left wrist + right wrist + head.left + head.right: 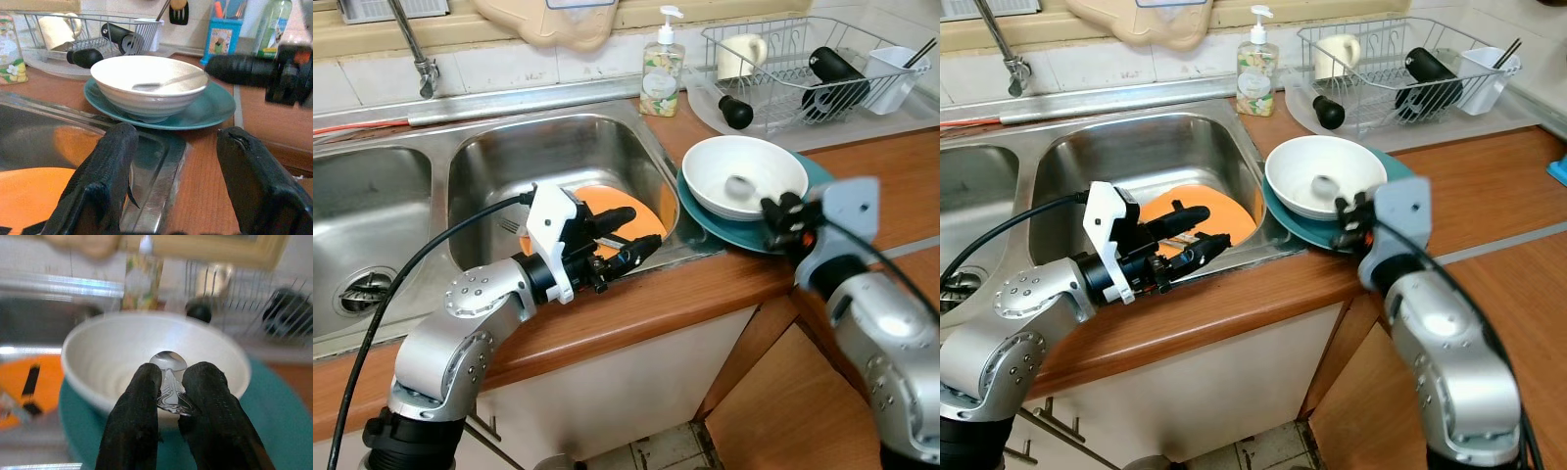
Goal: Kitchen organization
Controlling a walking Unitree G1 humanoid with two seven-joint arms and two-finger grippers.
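Observation:
A white bowl [744, 174] sits on a teal plate [729, 237] on the wooden counter, just right of the sink. A metal spoon [167, 362] lies in the bowl, and my right gripper [171, 384] is shut on its handle at the bowl's near rim. That gripper [773, 211] reaches in from the right. An orange plate [595, 204] lies in the right sink basin [558, 147]. My left gripper [632, 235] hovers open over the plate and the basin's right edge, its fingers [100, 176] pointing toward the bowl with nothing between them.
A soap bottle [662, 69] stands behind the sink. A wire dish rack [803, 59] at the back right holds a mug, black items and a white cup. The faucet [416, 49] is at the back left, above the left basin [357, 284].

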